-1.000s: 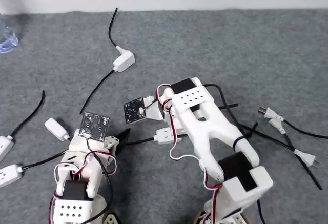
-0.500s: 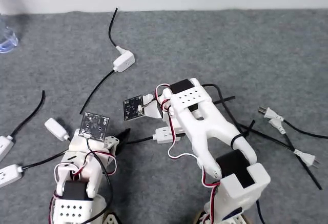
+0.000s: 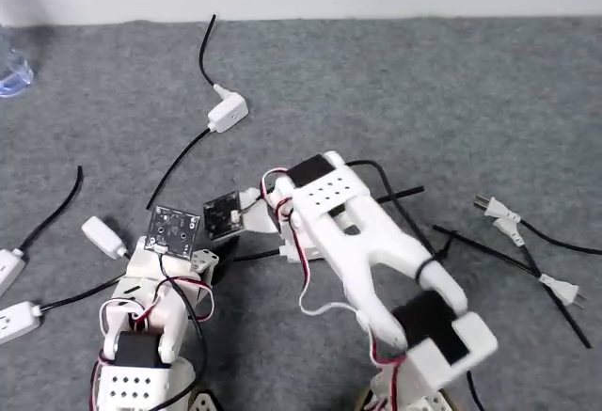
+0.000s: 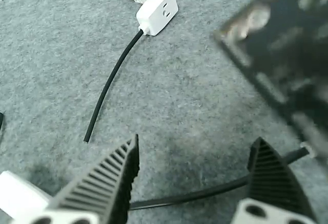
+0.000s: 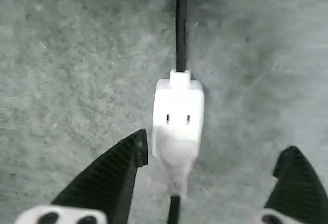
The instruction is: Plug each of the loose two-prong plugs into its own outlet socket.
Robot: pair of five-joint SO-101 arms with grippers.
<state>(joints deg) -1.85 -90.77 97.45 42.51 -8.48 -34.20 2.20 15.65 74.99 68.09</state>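
Outlet socket [image 5: 178, 116]: white block w/ two slots, black cord [image 5: 180, 29].

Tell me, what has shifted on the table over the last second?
The right arm swung leftward, toward the left arm; its open right gripper now hangs over a white socket. It released the plug, which now sits in that socket. The left arm, the far socket and the loose plugs on the right stayed put.
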